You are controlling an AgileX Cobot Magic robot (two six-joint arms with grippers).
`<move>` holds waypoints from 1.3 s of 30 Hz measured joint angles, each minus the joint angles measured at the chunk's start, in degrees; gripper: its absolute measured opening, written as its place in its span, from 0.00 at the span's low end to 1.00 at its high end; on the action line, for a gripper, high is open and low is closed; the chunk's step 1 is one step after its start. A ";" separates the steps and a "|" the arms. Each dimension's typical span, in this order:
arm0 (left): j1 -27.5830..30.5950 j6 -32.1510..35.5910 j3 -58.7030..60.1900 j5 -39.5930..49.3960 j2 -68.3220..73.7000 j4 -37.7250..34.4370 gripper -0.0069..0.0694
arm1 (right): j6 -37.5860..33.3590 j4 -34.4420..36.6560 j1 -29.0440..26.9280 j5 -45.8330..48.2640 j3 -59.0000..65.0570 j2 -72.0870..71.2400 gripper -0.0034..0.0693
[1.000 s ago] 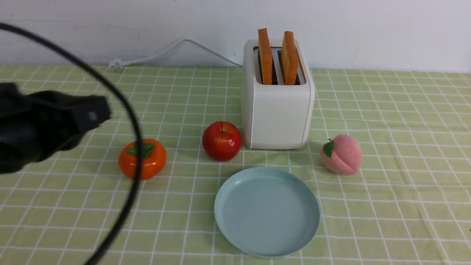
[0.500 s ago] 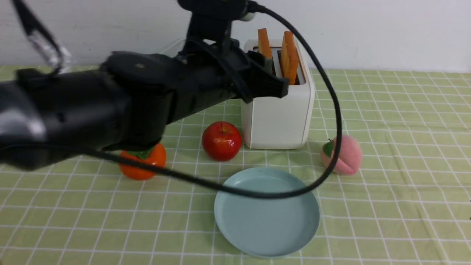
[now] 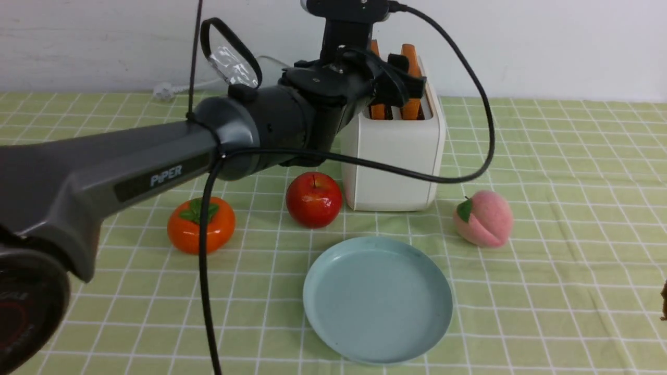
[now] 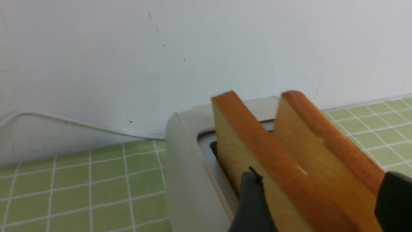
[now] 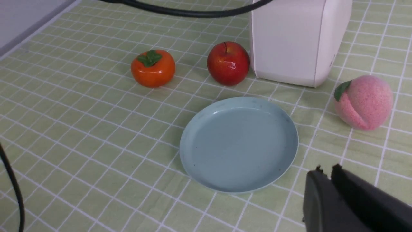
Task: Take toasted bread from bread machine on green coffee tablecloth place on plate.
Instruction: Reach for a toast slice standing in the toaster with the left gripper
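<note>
The white bread machine [image 3: 391,166] stands at the back of the green checked tablecloth [image 3: 547,156]. Two toast slices [image 3: 411,107] stand upright in its slots. My left gripper [image 3: 398,83] is open at the toaster's top. In the left wrist view one finger stands in front of the left slice [image 4: 238,141] and the other at the right slice's outer side, without closing on them. The pale blue plate [image 3: 378,299] lies empty in front of the toaster. My right gripper [image 5: 326,169] is shut and empty, well above the table.
A red apple [image 3: 313,199] touches the toaster's front left corner. An orange persimmon [image 3: 201,224] lies further left and a pink peach [image 3: 483,217] lies to the right. The left arm's black cable [image 3: 484,130] loops past the toaster's right side. The white wall rises right behind the toaster.
My left arm has swung in from the far left and up to the toaster, and its gripper is now over the toast. The toast, plate and fruit have not moved.
</note>
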 joint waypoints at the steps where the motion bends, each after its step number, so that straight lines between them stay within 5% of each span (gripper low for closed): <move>1: 0.71 0.00 -1.53 0.55 1.22 -0.09 0.68 | 0.00 0.05 0.00 0.00 0.00 0.00 0.12; 16: 2.37 1.12 -7.15 5.55 6.36 -2.33 0.47 | -0.02 0.12 0.00 0.38 0.00 0.00 0.12; 21: 2.37 1.16 -7.33 6.32 6.36 -2.45 0.22 | -0.02 0.12 0.00 0.45 0.00 0.00 0.12; 39: 2.32 8.27 -7.19 7.06 -10.80 -6.60 0.23 | -0.02 0.12 0.00 -0.06 0.00 0.00 0.14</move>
